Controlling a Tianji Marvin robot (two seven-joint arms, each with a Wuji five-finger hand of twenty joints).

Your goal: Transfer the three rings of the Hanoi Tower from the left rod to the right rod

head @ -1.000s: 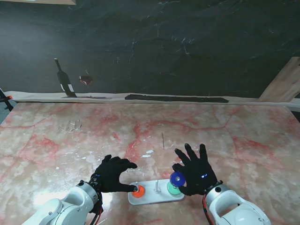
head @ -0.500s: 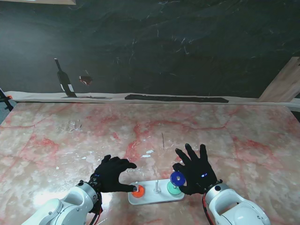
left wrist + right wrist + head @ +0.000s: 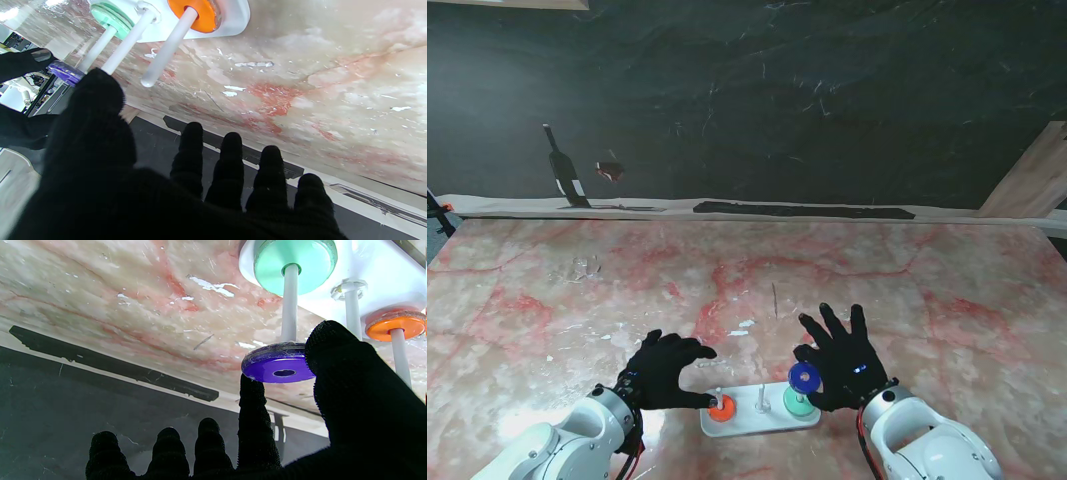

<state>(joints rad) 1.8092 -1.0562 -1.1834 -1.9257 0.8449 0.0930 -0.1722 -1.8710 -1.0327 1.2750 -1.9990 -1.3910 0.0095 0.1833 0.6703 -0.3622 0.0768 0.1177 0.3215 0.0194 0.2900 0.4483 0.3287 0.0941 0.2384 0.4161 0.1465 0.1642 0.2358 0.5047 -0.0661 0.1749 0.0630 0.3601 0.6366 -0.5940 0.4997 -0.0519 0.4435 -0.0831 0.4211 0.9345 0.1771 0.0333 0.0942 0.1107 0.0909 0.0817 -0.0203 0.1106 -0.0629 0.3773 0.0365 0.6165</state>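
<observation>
A white base [image 3: 745, 419] with three upright rods lies close to me on the marble table. An orange ring [image 3: 721, 407] sits at the foot of the left rod [image 3: 168, 46], and a green ring [image 3: 799, 404] at the foot of the right rod [image 3: 289, 303]. My right hand [image 3: 842, 360] pinches a blue ring [image 3: 804, 377] between thumb and index finger, right at the top of the right rod [image 3: 279, 363]. My left hand [image 3: 665, 368] hovers at the left end of the base, fingers spread, its thumb next to the orange ring's rod, holding nothing.
The middle rod [image 3: 758, 398] stands bare between the two others. A dark wall with a wine bottle picture [image 3: 563, 168] rises behind the table's far edge. A wooden board [image 3: 1033, 178] leans at the far right.
My right hand with the blue ring has shifted very slightly left and farther from me over the right rod. The left hand has barely moved.
</observation>
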